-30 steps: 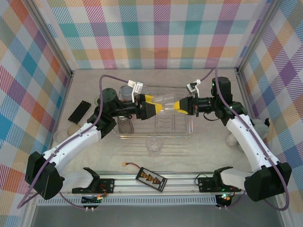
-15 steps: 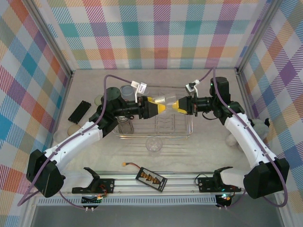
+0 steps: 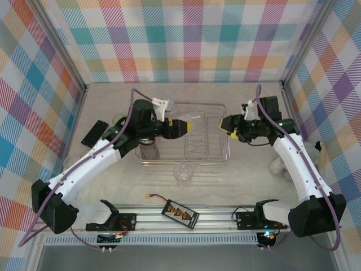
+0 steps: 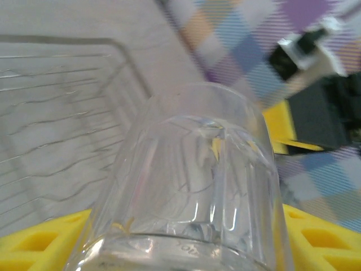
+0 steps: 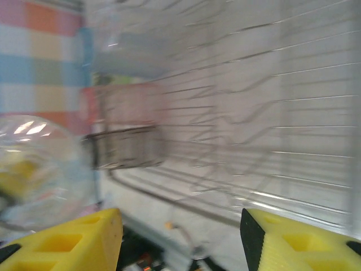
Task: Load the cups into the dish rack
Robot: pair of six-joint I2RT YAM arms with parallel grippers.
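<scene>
Currently a clear plastic tumbler (image 4: 192,186) is held sideways in the air, clamped between the yellow fingers of the left gripper (image 3: 188,125). It hangs over the middle of the shallow wire-and-clear rectangular dish rack (image 3: 217,153), above the plate slots and not touching them.

The right gripper (image 3: 228,125) hovers at the rack's right edge, apart from the tumbler, its jaws spread wide with nothing between them.

A smoky grey tumbler (image 3: 148,148) appears to stand inside the rack's left end, under the left arm. Another small clear cup (image 3: 183,172) sits on the table just in front of the rack.

The step in hand looks like placing the held tumbler. The next move probably calls for turning the left wrist so the tumbler stands squarely instead of lying sideways. It would then be lowered into the free wire floor to the right of the grey one, and the fingers opened only once it rests. The smooth wall may slip, so a gentle descent seems wise.
</scene>
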